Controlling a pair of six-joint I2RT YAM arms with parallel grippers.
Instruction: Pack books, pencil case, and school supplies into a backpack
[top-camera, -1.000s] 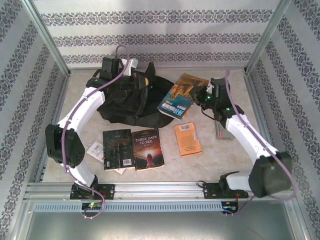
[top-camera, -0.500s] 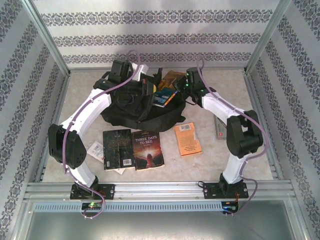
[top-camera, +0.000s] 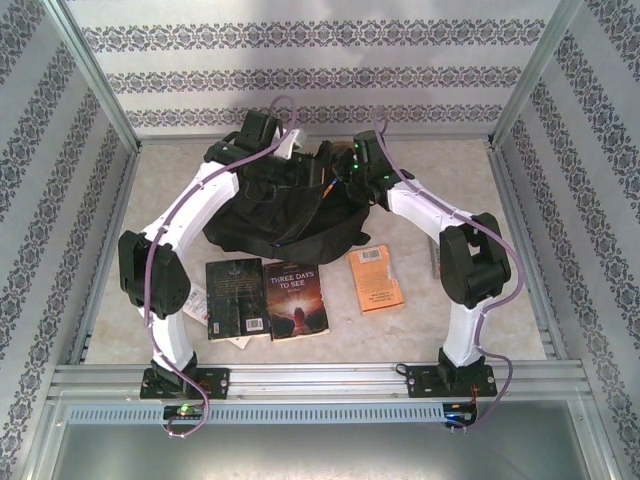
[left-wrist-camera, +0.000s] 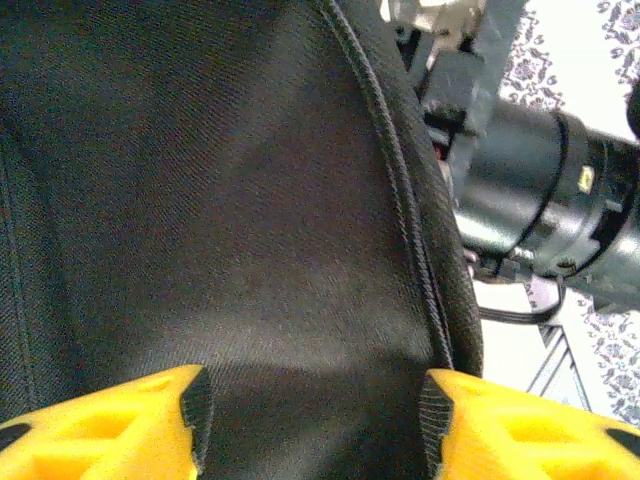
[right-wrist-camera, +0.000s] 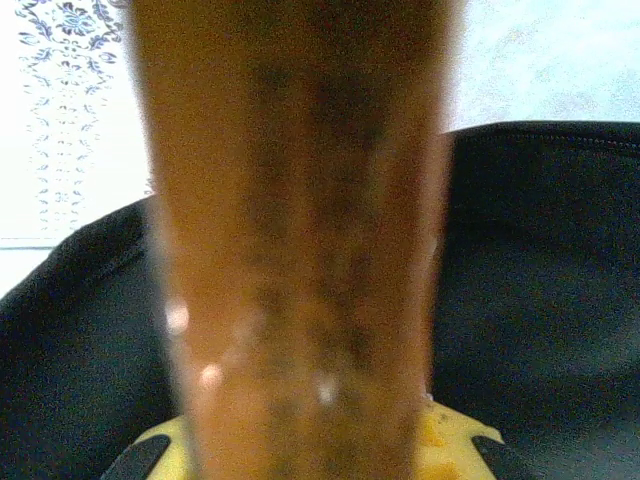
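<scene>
A: What lies on the pale counter (top-camera: 480, 200)?
B: The backpack (top-camera: 265, 215) at upper centre. Below it, a black book (top-camera: 235, 297), "Three Days to See" (top-camera: 297, 300) and an orange book (top-camera: 375, 278). There is a pink-and-white packet (top-camera: 192, 300) at lower left.

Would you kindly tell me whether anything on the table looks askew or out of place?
Only minor things: the orange book lies tilted near the squarely placed brown book, and a white scrap pokes out from under the black book.
</scene>
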